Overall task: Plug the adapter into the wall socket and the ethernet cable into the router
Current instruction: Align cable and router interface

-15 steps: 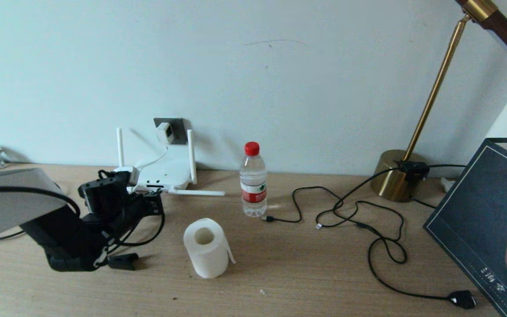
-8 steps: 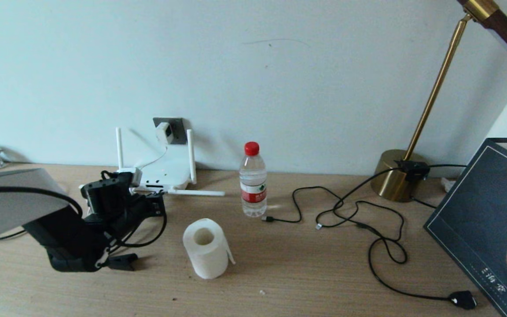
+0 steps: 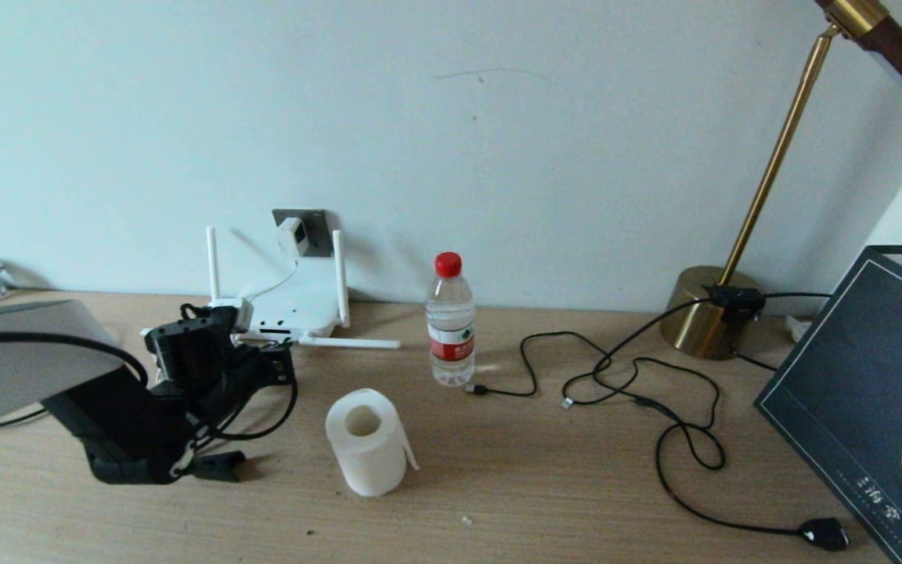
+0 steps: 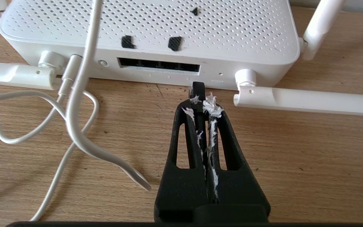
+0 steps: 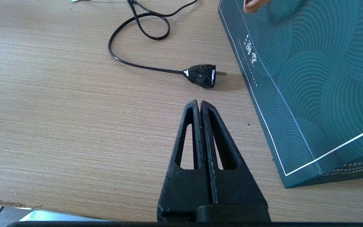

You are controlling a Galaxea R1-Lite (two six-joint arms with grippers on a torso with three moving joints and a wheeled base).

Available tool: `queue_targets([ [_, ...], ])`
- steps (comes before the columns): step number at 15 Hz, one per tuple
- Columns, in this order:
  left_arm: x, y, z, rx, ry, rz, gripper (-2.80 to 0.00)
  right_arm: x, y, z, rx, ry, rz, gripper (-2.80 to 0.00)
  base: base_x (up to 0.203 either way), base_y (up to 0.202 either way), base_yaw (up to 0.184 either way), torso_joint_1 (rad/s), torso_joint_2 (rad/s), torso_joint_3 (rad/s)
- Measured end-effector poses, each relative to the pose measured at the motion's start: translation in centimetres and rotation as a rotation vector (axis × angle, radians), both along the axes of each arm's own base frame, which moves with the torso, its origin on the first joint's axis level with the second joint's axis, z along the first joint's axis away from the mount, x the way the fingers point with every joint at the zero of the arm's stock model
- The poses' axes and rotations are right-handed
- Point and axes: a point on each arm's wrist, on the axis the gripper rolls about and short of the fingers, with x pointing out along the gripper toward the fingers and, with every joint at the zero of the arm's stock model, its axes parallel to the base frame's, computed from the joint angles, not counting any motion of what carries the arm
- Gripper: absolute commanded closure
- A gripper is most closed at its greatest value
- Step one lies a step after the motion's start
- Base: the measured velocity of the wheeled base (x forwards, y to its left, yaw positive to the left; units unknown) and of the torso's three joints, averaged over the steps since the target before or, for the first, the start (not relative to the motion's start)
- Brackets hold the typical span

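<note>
Adapter (image 3: 292, 234) sits plugged into the wall socket (image 3: 315, 217) in the head view, its white cord (image 3: 275, 287) dropping to the router (image 3: 292, 310) on the worktop (image 3: 545, 478). My left tool (image 3: 275, 366) is low just in front of the router, with a paper roll (image 3: 366, 441) and water bottle (image 3: 450, 321) off to its right.

From the left wrist, my left tool (image 4: 200, 100) is pinched narrow on the ethernet cable (image 4: 197, 89), whose dark tip pokes out just short of the router's (image 4: 156, 28) port row (image 4: 158, 65), slightly to one side of it.

From the right wrist, my right tool (image 5: 199, 105) is closed on nothing above bare worktop (image 5: 58, 104), near a black plug (image 5: 202, 75) and a teal box (image 5: 314, 75).
</note>
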Motion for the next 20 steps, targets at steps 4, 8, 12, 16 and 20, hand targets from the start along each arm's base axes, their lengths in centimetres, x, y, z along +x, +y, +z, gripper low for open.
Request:
queue_targets([
  [4,-0.6,-0.1,0.0,0.000,0.013,-0.004,0.00,0.0,0.0,0.0,0.000,0.000,0.000,0.00,0.000,0.000,0.000,0.000,0.00,0.000],
  [8,-1.2,0.0,0.5,0.001,0.011,-0.003,0.00,0.0,0.0,0.0,0.000,0.000,0.000,0.00,0.000,0.000,0.000,0.000,0.00,0.000],
  [12,-1.2,0.0,0.8,0.000,0.003,-0.003,0.00,0.0,0.0,0.0,0.000,0.000,0.000,0.00,0.000,0.000,0.000,0.000,0.00,0.000],
  [16,-1.1,-0.1,0.9,0.000,-0.003,-0.003,0.00,0.0,0.0,0.0,0.000,0.000,0.000,0.00,0.000,0.000,0.000,0.000,0.00,0.000],
  [20,-1.0,-0.1,1.0,0.000,-0.007,-0.003,0.00,0.0,0.0,0.0,0.000,0.000,0.000,0.00,0.000,0.000,0.000,0.000,0.00,0.000],
])
